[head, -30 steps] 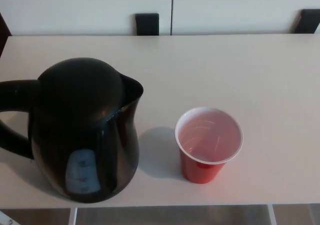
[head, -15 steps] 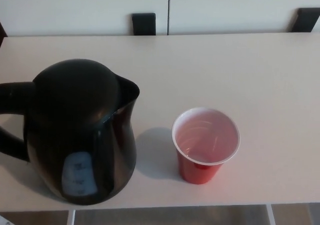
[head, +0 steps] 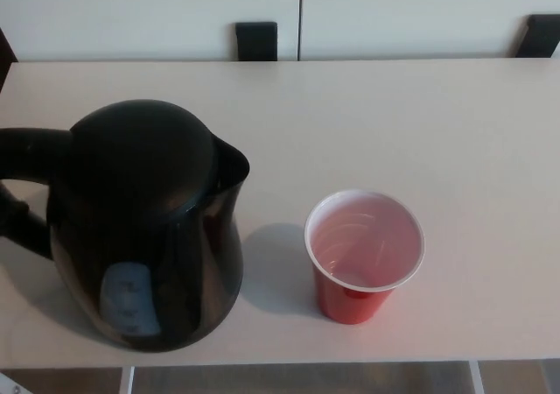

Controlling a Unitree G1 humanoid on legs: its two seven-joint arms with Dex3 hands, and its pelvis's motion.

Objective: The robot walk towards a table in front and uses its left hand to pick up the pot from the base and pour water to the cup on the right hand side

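Neither robot hand shows, so their state can't be told. The black pot (head: 144,223) stands upright left of the red cup (head: 363,254), near it, seemingly empty; grip its handle (head: 22,193), left of the body, firmly before lifting

The pot (head: 144,228) stands upright on the table (head: 420,123), at its near edge and toward the left, its handle (head: 22,193) reaching out to the left and its spout (head: 232,159) turned to the right. The cup (head: 363,254) stands upright on the table to the right of the pot, near it but apart, also close to the near edge. Beyond the far edge, two black fittings sit against the white panels behind the table, one near the middle, one at the far right.
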